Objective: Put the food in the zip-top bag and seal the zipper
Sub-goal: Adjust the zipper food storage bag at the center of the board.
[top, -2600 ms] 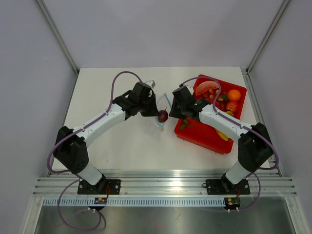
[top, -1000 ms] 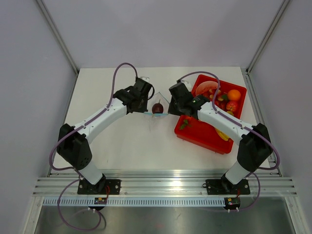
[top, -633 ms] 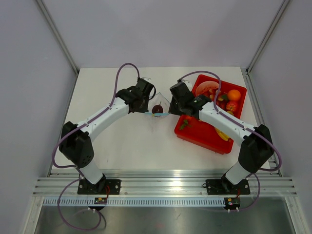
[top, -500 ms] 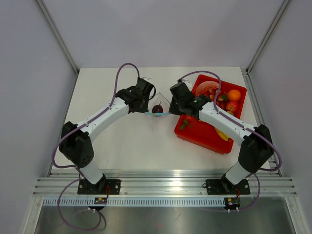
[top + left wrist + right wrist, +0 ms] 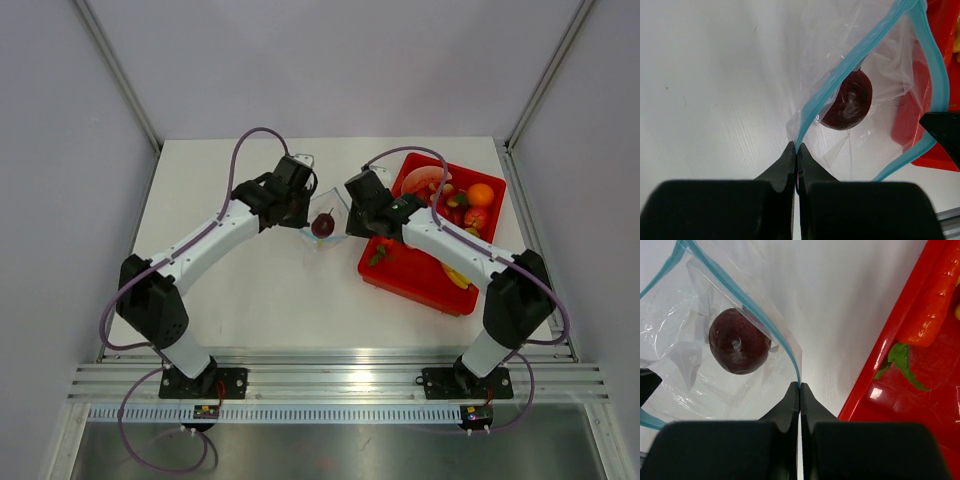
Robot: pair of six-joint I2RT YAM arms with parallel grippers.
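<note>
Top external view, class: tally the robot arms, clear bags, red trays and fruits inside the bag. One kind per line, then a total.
Robot arms: 2, left arm and right arm
Clear bag: 1
Red tray: 1
Dark purple fruit inside the bag: 1
Total: 5

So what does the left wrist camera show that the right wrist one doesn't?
Only the left wrist view: the left pincer shut on the middle of one zipper lip. Only the right wrist view: a carrot with green leaves lying in the tray, and the right pincer shut on the middle of the other lip. Both: the zipper spread open, with both lips visible, and the purple fruit inside the bag.
</note>
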